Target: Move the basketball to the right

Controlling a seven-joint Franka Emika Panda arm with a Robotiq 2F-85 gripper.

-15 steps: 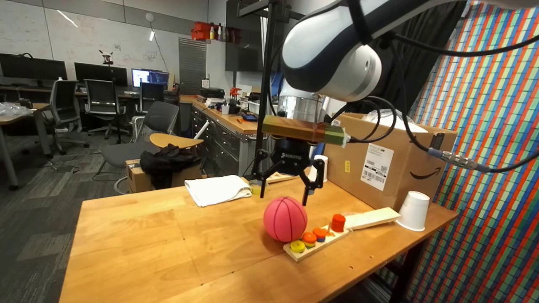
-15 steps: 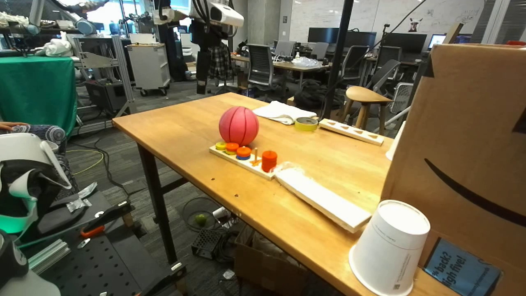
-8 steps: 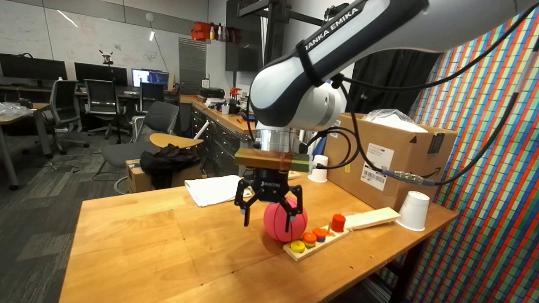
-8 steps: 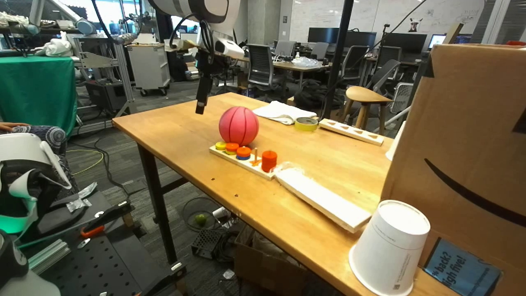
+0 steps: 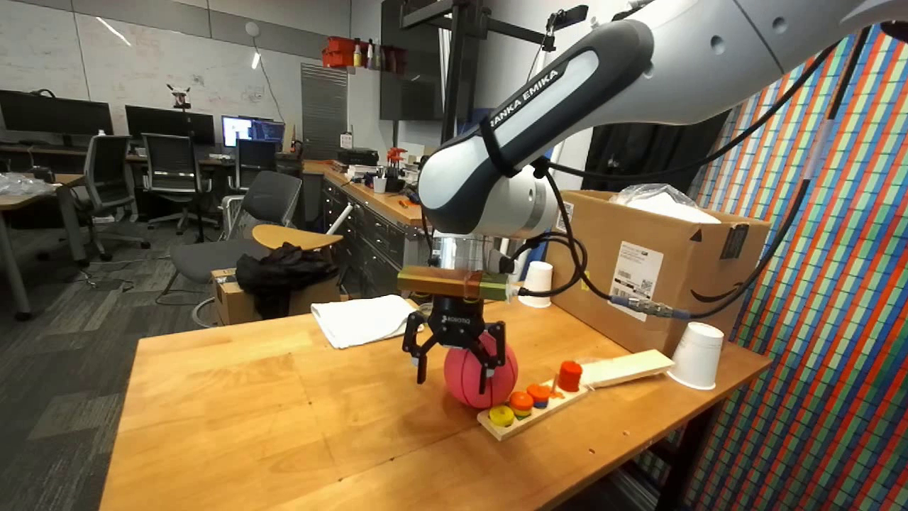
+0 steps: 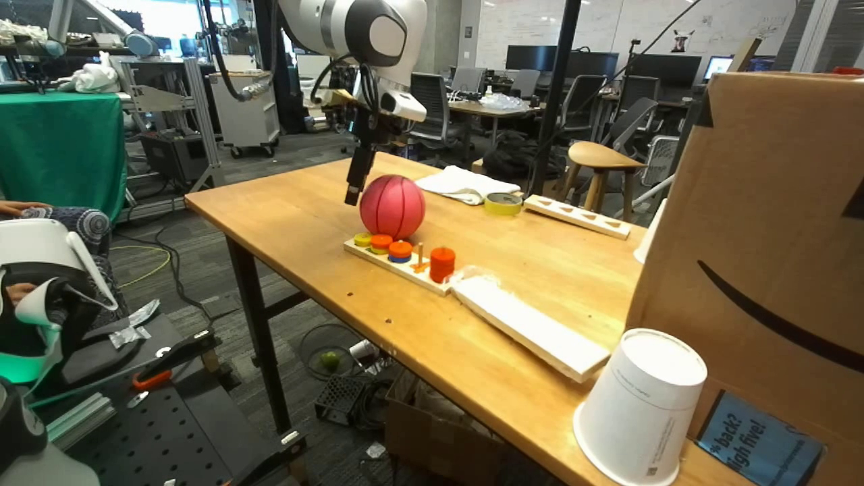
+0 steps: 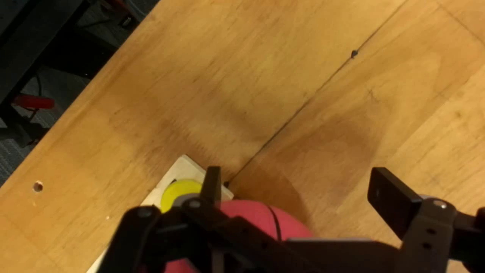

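Note:
The pink basketball (image 5: 465, 383) with dark seams rests on the wooden table against the peg board; it also shows in an exterior view (image 6: 393, 209). My gripper (image 5: 453, 380) is open with nothing between its fingers. In an exterior view, the gripper (image 6: 352, 194) hangs beside the upper left of the ball, fingers pointing down. In the wrist view, the gripper (image 7: 297, 182) has its fingers wide apart over bare table. The basketball (image 7: 257, 218) shows there partly, behind the left finger and the gripper body. I cannot tell whether a finger touches the ball.
A wooden peg board (image 6: 405, 270) with yellow, orange and red rings lies beside the ball. A pale plank (image 6: 530, 324) extends from it. A white cup (image 6: 641, 405) and a large cardboard box (image 5: 638, 262) stand beyond. A white cloth (image 5: 365, 321) and yellow tape (image 6: 503, 204) lie behind.
My open gripper has come down from above and behind the ball. In one view it moved left, in another it swung down and right toward the ball. The ball has not moved.

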